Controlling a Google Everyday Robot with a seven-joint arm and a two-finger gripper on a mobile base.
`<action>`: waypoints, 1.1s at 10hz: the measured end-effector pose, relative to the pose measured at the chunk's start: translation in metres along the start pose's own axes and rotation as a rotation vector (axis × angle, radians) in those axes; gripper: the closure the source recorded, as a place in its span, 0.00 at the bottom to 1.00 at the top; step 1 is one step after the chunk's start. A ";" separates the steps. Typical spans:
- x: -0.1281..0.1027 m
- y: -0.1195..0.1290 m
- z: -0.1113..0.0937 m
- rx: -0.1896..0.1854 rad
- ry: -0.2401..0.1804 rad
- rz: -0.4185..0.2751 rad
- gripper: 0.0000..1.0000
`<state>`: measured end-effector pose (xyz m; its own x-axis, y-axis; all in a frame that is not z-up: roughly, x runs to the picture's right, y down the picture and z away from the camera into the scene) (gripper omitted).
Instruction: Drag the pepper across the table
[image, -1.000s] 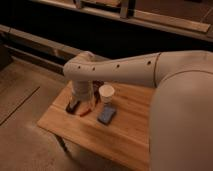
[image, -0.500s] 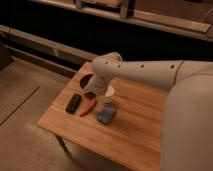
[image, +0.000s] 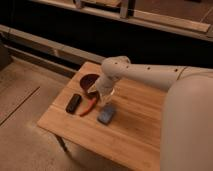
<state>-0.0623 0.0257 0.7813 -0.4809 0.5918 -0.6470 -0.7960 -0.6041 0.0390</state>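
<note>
One pepper (image: 88, 106) is laid on the table (image: 135, 137) between a black bar (image: 73, 103) and a blue-grey pad (image: 106, 114). The gripper (image: 101, 95) is seen just by its far end; its state cannot be told.

A dark red bowl (image: 88, 80) sits farthest back of the 4 loose items, its right side partly covered by the gripper (image: 103, 96), which hangs low beside it. A black oblong bar (image: 73, 103) lies in front of the bowl toward the left, apart from a blue-grey flat rectangle (image: 106, 114) lying just in front of the gripper. A grey concrete floor (image: 22, 100) crossed by 1 dark line spreads at the left, and pale horizontal ledges (image: 50, 47) run along the dark wall behind.
</note>
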 end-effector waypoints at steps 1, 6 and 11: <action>0.003 0.013 -0.010 0.007 -0.015 -0.049 0.35; 0.034 0.028 -0.002 0.083 0.039 -0.121 0.35; 0.042 -0.011 0.037 0.223 0.144 -0.034 0.35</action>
<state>-0.0877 0.0768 0.7819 -0.4075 0.5181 -0.7520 -0.8798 -0.4433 0.1714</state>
